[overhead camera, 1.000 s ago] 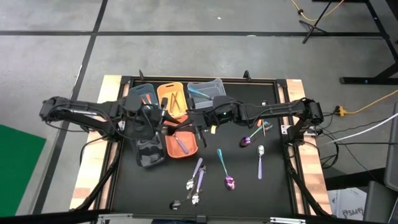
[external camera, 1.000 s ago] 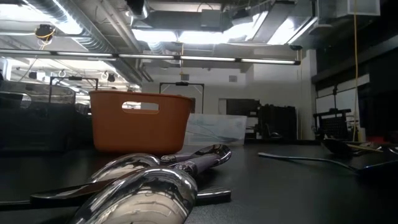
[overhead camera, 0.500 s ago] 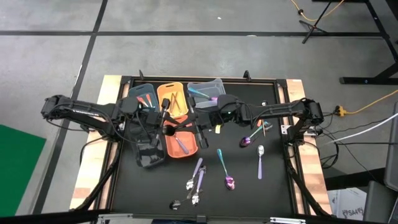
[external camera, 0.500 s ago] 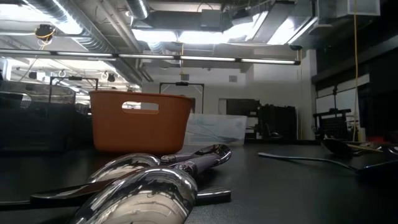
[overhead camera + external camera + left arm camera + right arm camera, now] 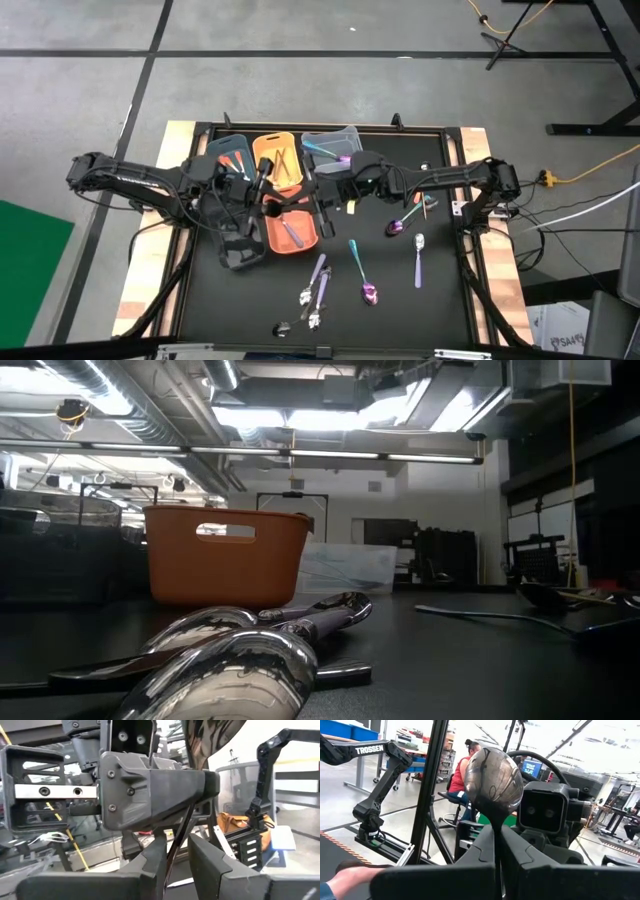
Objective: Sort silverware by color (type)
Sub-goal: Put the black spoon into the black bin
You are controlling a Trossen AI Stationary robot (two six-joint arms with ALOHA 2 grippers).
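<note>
Both arms mid-table over bins, right gripper point(image 5: 496, 855) fingers point(image 5: 475, 847) round spoon point(image 5: 493, 780).

The high view looks straight down on the whole surface point(image 5: 400, 290). The low view sits at surface level, close behind cutlery, facing the orange bin point(image 5: 225, 555) both share. Each wrist view faces the opposite arm, close up.

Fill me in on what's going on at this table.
Two robot arms are sorting silverware into bins. The right gripper is shut on a dark spoon, bowl upward, and the left gripper is part open around a thin dark handle. Both meet over the orange bin mid-table. Several purple and silver pieces lie loose on the black mat.
</note>
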